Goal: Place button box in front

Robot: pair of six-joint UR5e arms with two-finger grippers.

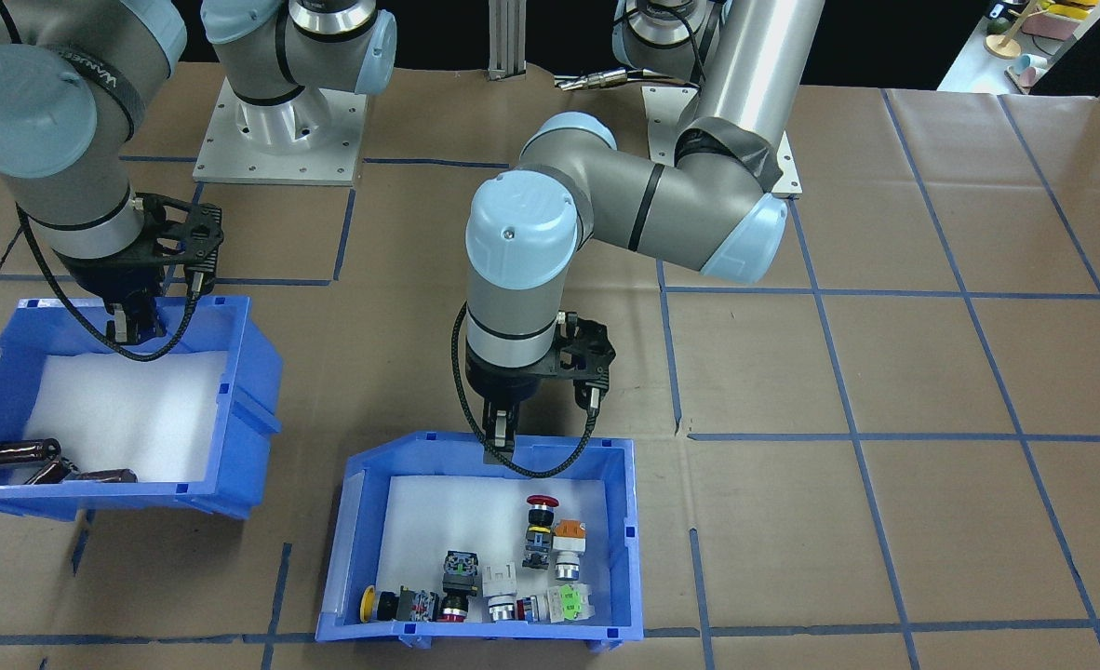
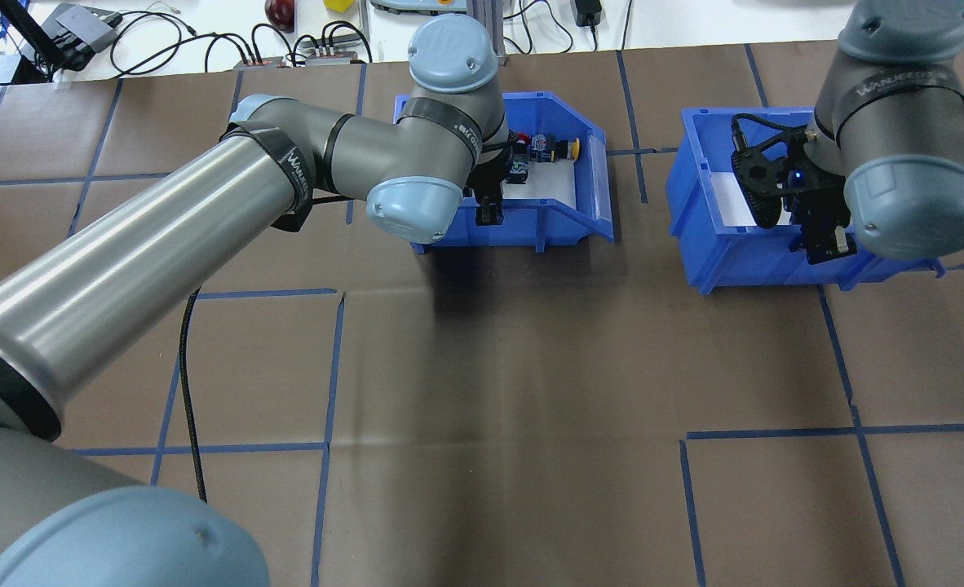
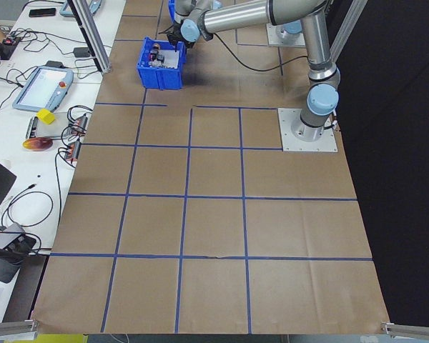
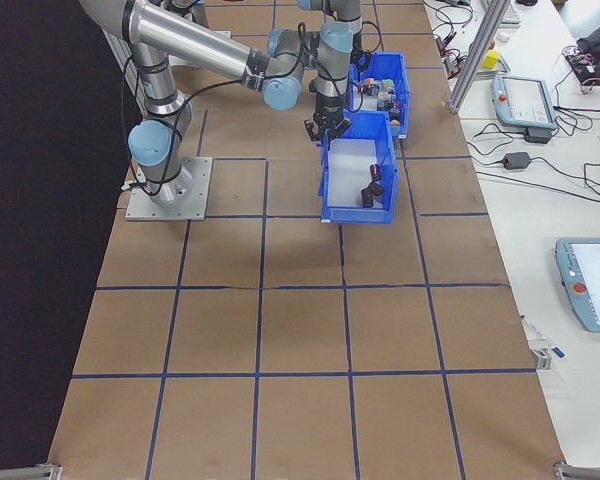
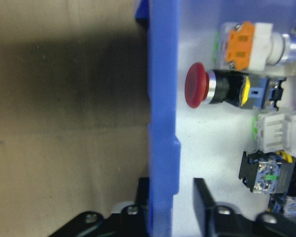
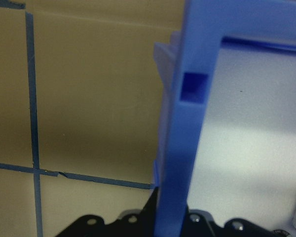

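the button box [image 1: 615, 521] sits on the desk [image 1: 885, 372] at the edge farthest from the robot, near the middle of the desk's width. its white foam floor carries a cluster of switches: a red mushroom one [image 1: 541, 507], an orange one [image 1: 570, 536], a green one [image 1: 570, 601] and a yellow one [image 1: 368, 605], most of them lying toward the far wall. the left pincer [image 1: 501, 437] stands over the box's wall nearest the robot, pointing down. in the left wrist view one finger [image 5: 207, 207] is inside the box and the other outside, with the blue wall between them; the inner finger stands a little off the wall, so the pincer is apart, straddling the wall rather than pressing it.

a second blue box [image 1: 252, 372] lies well apart on the robot's right side, tipped a little, with dark brown cylinders [image 1: 29, 453] in its far corner. the right pincer [image 1: 136, 321] is at that box's near wall; the right wrist view shows the wall running straight down into the pincer, with the black fingers tight against it on both sides, so it is clamped on the wall.

blue tape lines [image 1: 829, 372] cross the brown desk in a grid.
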